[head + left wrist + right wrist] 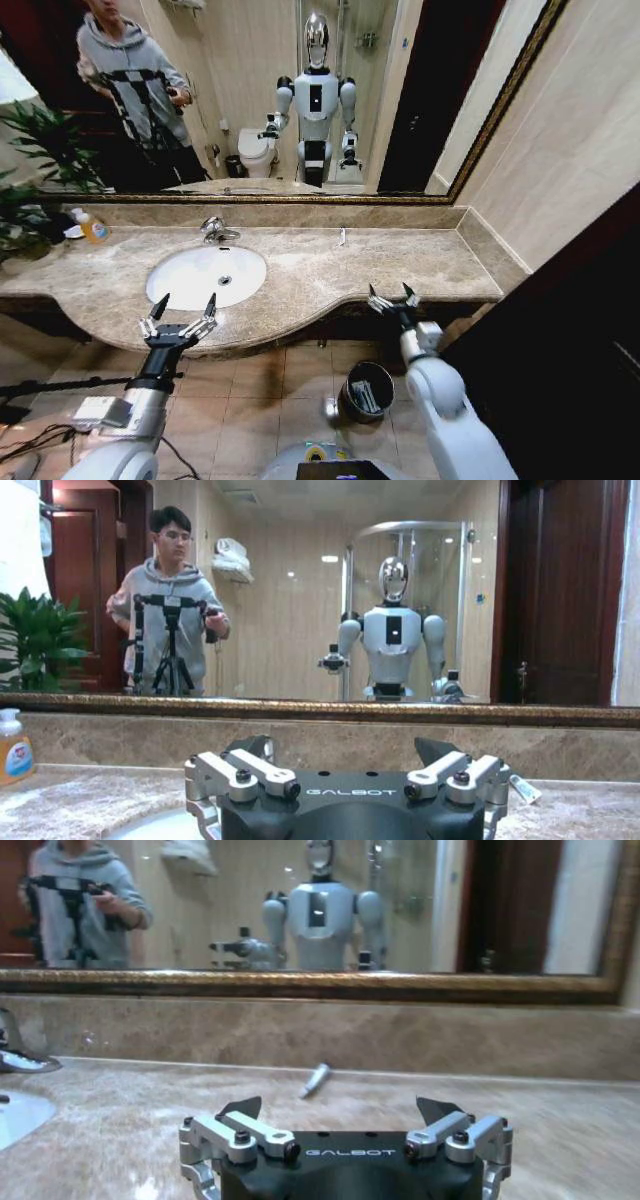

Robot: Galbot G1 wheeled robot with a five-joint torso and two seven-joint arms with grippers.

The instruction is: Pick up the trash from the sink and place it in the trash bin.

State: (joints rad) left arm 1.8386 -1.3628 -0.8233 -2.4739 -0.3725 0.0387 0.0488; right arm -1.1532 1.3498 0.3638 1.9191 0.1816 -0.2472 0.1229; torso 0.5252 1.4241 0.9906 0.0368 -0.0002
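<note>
Down on the tiled floor, trash bin, round and dark, already holds pale pieces. Both arms hover at the marble bench edge: left end effector spread open before the white oval sink, right end effector open too. One white tube lies near the backsplash, soap bottle far left.

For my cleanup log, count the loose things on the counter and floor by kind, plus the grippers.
White tube: 1
Soap bottle: 1
Trash bin: 1
Grippers: 2, left gripper, right gripper, both open
Total: 5
</note>
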